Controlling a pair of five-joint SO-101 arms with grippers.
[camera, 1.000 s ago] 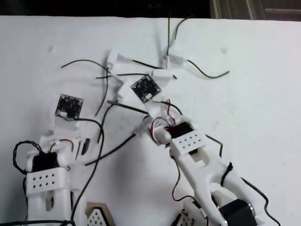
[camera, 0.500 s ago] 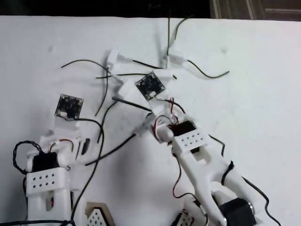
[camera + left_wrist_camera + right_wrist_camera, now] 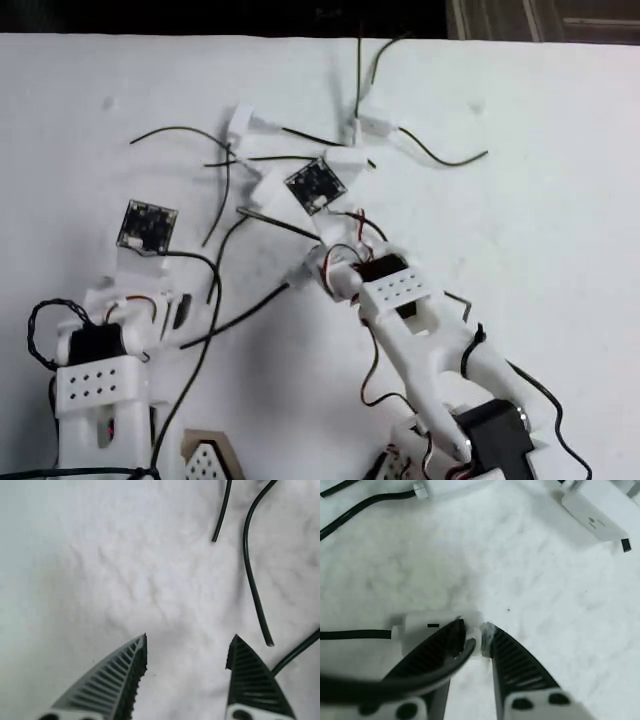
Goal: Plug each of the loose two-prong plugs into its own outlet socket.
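right fingers (image 3: 517,662) pinch a boxy white plug (image 3: 422,629) trailing a black cord (image 3: 355,635); left fingers (image 3: 120,677) spread apart.

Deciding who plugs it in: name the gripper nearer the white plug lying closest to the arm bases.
Right. The right gripper is shut on another piece just over that white plug; the left gripper hangs open over bare table, well apart from it.

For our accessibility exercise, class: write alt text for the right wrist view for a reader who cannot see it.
The right claw pinches a corded piece above a white plug lying on the white table; its black cord trails away.
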